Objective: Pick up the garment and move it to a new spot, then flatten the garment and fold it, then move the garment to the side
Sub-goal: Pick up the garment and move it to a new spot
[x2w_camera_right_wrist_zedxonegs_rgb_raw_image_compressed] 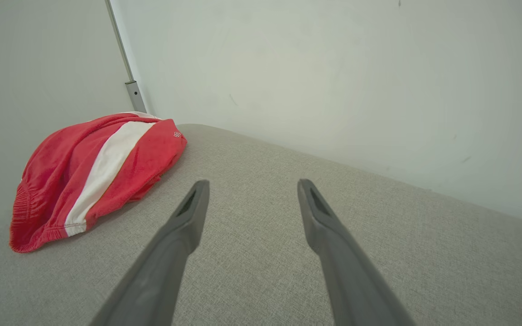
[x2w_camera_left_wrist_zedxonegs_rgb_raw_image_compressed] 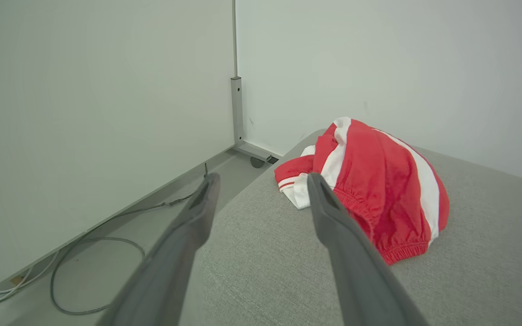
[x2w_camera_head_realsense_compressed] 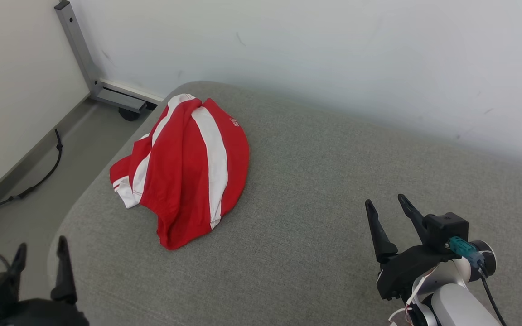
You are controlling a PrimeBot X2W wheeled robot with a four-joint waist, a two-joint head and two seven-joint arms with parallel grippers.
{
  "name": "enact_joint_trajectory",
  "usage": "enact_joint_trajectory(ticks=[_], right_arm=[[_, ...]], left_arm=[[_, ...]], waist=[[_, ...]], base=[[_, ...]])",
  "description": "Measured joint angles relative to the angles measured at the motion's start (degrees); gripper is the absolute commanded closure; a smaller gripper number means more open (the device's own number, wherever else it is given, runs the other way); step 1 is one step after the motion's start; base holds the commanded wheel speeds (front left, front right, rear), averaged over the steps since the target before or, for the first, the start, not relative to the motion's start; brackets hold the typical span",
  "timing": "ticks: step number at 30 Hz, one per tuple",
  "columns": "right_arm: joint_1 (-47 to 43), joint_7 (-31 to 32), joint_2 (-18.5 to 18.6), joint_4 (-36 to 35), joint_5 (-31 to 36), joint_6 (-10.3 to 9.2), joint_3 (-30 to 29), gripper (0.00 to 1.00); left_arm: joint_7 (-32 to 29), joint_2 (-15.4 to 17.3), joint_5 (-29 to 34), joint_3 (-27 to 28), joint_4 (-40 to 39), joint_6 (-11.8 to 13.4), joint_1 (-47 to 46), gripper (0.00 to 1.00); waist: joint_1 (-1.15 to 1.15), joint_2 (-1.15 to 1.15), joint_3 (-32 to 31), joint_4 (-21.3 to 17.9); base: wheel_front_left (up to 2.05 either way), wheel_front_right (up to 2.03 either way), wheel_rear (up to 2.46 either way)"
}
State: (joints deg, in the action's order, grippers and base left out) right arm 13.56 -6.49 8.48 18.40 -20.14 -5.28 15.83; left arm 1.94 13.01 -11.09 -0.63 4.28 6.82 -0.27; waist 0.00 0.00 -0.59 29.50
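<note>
Both claws stand open and empty, left claw (x2w_camera_head_realsense_compressed: 42, 244) at the near corner of the grey cushion (x2w_camera_head_realsense_compressed: 315, 190), right claw (x2w_camera_head_realsense_compressed: 385, 201) above it; red-and-white shorts (x2w_camera_head_realsense_compressed: 184, 172) lie crumpled near its far-left edge, untouched: pickup, flattening, folding all undone

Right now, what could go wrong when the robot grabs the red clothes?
1. The red garment lies near the rounded edge of the grey cushion; a clumsy nudge might slide it onto the floor.
2. It is bunched in a heap, so the open left pincer might pinch several layers, making flattening harder.
</note>
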Motion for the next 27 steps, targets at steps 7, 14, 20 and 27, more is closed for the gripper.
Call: enact_joint_trajectory(ticks=[7, 14, 20, 27], right_arm=[[2.27, 0.98, 0.30, -0.01, 0.54, 0.32, 0.65, 0.00], [2.50, 2.34, 1.71, -1.24, 1.53, 0.24, 0.79, 0.00], [4.86, 3.58, 1.56, -2.83, 3.24, 0.16, 1.85, 0.00], [6.22, 5.05, 2.31, -4.59, 4.36, -0.26, 2.09, 0.00]], left_arm=[[-3.72, 1.13, -3.60, -6.36, 5.21, -9.95, -15.55, 0.00], [-10.84, 1.21, -9.10, -11.61, 16.94, -14.86, -37.89, 0.00], [-16.83, 4.02, -12.63, -12.84, 25.63, -14.40, -45.44, 0.00], [-24.90, 9.04, -19.44, -19.74, 33.06, -14.40, -47.84, 0.00]], waist=[[0.00, 0.00, 1.92, -0.21], [0.01, 0.01, 4.24, -1.41], [0.01, 0.01, 6.22, -4.13], [0.01, 0.01, 8.98, -8.53]], base=[[0.00, 0.00, 0.00], [0.00, 0.00, 0.00], [0.00, 0.00, 0.00], [0.00, 0.00, 0.00]])
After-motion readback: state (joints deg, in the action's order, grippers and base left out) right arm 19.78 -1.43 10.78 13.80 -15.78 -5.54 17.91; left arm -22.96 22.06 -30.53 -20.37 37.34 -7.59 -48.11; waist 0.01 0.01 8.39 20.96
